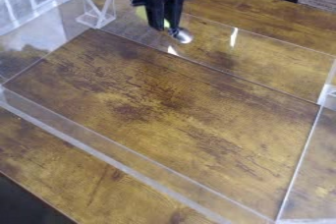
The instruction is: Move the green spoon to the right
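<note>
Green spoon hangs clamped between the black fingers, its shiny metal bowl poking out just below and to the right of their tips, and a sliver of yellow-green handle showing between them. Nearest the viewer lies the wooden table, ringed by a low clear plastic wall. Farther back the gripper points straight down, and the spoon bowl appears clear of the wood beneath it. Beyond the fingers, to their left, stands a clear plastic bracket.
</note>
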You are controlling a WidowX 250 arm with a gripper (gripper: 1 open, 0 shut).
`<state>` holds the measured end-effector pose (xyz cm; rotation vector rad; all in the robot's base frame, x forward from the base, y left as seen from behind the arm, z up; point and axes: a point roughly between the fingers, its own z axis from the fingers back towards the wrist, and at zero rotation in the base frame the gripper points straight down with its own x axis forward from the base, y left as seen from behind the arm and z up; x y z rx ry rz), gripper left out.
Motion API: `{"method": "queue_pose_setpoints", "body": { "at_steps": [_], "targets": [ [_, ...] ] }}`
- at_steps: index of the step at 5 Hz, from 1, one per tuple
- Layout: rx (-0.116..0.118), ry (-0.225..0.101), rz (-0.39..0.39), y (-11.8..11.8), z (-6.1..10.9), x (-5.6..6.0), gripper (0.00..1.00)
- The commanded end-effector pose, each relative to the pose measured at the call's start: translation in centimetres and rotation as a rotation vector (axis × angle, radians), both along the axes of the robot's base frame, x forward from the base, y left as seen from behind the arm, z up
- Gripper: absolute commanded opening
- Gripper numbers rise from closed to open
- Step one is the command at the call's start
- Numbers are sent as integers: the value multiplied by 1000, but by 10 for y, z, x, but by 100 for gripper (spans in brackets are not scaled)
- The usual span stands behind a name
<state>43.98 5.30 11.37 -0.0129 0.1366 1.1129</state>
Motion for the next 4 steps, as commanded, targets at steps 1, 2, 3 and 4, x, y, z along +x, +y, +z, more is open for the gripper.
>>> {"method": "queue_pose_setpoints", "body": {
  "at_steps": [1,2,3,4],
  "targets": [
    [-2,-139,-78,-36,67,-15,0],
    [-18,-133,-146,-67,67,-31,0],
    [-27,-124,-220,-96,65,-47,0],
    [-28,-121,-283,-122,62,-63,0]
  ]
}}
